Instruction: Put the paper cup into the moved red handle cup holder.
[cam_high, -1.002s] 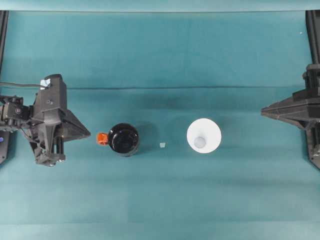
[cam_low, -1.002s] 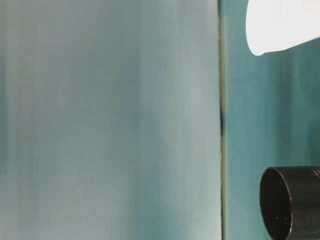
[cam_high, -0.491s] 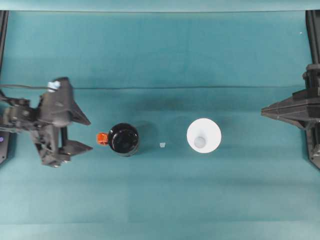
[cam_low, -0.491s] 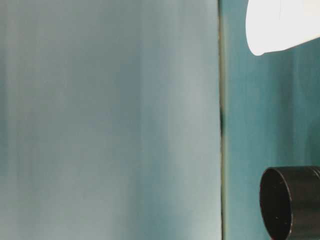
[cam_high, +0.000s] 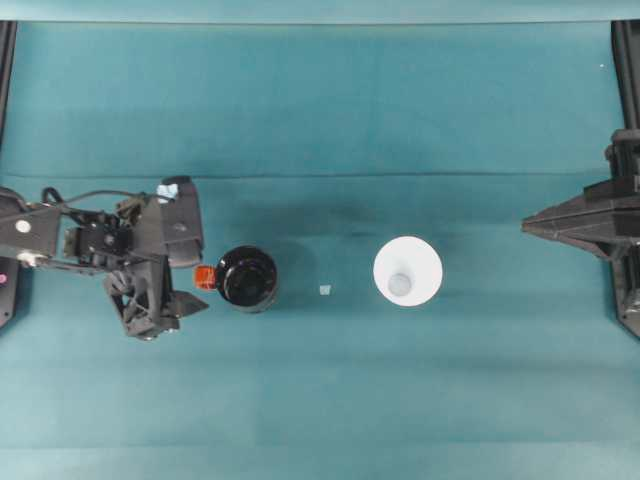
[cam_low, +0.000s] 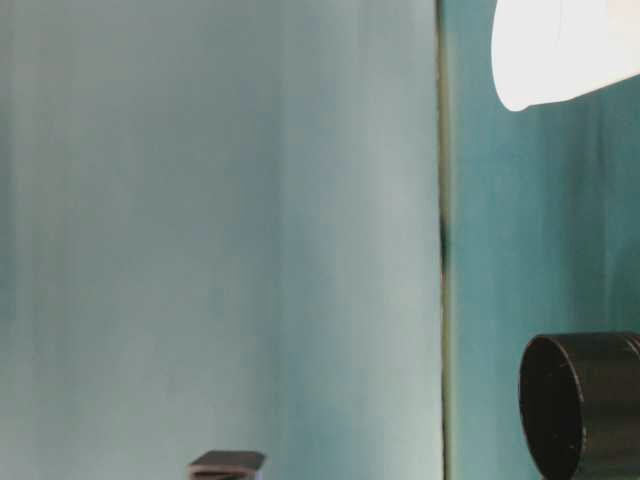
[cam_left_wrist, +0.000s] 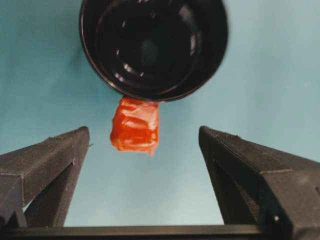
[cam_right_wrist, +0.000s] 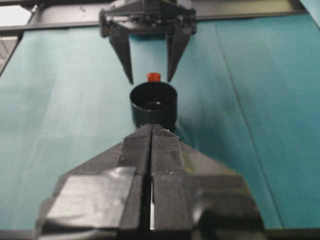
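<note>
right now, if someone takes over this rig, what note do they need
Left gripper: open, jaws on either side of the small red-orange handle, not yet touching it.
Right gripper: shut, empty, parked at the table's right edge.
Glossy black round cup holder: upright, left of centre, empty.
White tapered paper cup: upright, right of centre, apart from the holder.
Done: nothing placed yet.
Left: grip the handle, reposition the holder, then put the paper cup into it.

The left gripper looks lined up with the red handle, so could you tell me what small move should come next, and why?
Probably a short advance toward the red handle cup holder, then closing. The left gripper is open, and the red handle sits centred between its fingertips. The paper cup stands apart, untouched.
</note>
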